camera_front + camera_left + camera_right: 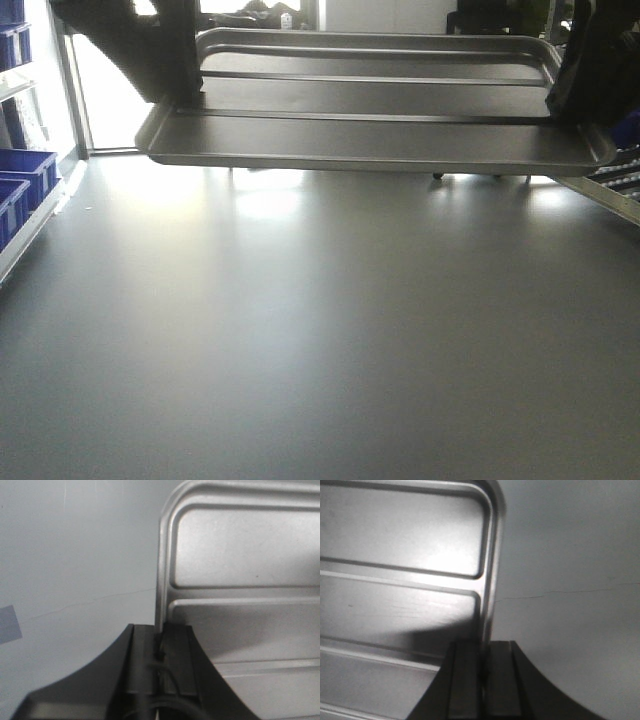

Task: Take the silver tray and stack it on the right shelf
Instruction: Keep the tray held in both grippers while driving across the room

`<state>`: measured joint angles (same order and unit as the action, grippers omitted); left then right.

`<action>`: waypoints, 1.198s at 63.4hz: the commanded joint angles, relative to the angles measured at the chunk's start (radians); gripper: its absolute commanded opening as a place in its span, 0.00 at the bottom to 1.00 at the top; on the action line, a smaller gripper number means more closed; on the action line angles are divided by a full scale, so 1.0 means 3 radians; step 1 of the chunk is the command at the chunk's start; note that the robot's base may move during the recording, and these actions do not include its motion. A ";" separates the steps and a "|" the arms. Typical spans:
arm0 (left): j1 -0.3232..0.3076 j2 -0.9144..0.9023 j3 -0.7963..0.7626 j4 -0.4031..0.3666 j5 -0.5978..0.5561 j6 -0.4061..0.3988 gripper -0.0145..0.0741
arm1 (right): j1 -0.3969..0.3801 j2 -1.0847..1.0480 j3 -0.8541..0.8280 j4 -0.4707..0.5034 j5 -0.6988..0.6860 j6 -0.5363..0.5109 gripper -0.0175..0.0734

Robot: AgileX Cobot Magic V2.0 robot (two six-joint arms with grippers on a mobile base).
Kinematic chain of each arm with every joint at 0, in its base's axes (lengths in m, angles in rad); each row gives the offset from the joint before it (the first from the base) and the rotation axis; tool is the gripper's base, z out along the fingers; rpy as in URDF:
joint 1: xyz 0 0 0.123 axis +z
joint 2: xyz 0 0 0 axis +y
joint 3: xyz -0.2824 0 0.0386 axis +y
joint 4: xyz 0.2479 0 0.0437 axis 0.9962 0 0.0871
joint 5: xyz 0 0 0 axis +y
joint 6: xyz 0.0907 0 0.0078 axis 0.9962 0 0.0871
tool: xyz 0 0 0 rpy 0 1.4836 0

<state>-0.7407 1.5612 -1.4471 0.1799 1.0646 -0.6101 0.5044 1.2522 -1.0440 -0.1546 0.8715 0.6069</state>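
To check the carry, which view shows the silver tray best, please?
The exterior front-facing view: the silver tray spans it nearly end to end. The wrist views each show only one corner and rim.

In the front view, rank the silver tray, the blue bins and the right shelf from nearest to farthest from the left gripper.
1. silver tray: clamped in the left gripper.
2. blue bins: along the left side.
3. right shelf: far right, past the tray's other end.

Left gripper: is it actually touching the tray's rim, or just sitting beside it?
Touching. The left wrist view shows the rim of the tray running straight in between the two fingers of the left gripper, with no gap visible on either side.
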 commanded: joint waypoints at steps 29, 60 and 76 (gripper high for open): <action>0.0012 -0.0139 -0.0108 0.0189 0.0005 0.0002 0.06 | -0.0013 -0.0103 -0.0115 -0.0190 -0.0009 -0.0067 0.25; 0.0012 -0.0139 -0.0108 0.0189 0.0005 0.0002 0.06 | -0.0013 -0.0103 -0.0115 -0.0190 -0.0009 -0.0067 0.25; 0.0012 -0.0133 -0.0108 0.0137 0.0005 0.0002 0.06 | -0.0013 -0.0103 -0.0115 -0.0190 -0.0011 -0.0067 0.25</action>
<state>-0.7407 1.5612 -1.4471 0.1743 1.0669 -0.6101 0.5044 1.2518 -1.0440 -0.1530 0.8731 0.6069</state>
